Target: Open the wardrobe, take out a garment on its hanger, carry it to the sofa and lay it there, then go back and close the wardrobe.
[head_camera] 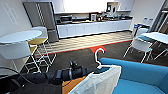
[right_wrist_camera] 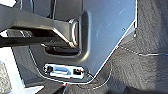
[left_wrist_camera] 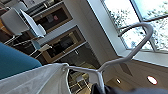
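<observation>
My left arm reaches in from the left, and my left gripper (head_camera: pixel 93 70) is shut on one shoulder of the slim white hanger (head_camera: pixel 99 55), whose curved hook stands upright. The garment (head_camera: pixel 100 82), a thin white T-shirt, hangs from it and droops over the near edge of the bright blue sofa (head_camera: pixel 140 75) at the lower right. In the left wrist view the hanger (left_wrist_camera: pixel 132 53) rises from the dark gripper (left_wrist_camera: pixel 103 89), with the garment (left_wrist_camera: pixel 37 80) draped beside it and the sofa (left_wrist_camera: pixel 15 62) behind.
A round white table (head_camera: pixel 18 37) with high stools stands close on the left. White chairs (head_camera: pixel 140 46) and another table (head_camera: pixel 158 36) are on the right. Dark carpet with a red floor mark (head_camera: pixel 97 48) lies ahead, then a kitchen counter (head_camera: pixel 92 26) and fridge (head_camera: pixel 42 17).
</observation>
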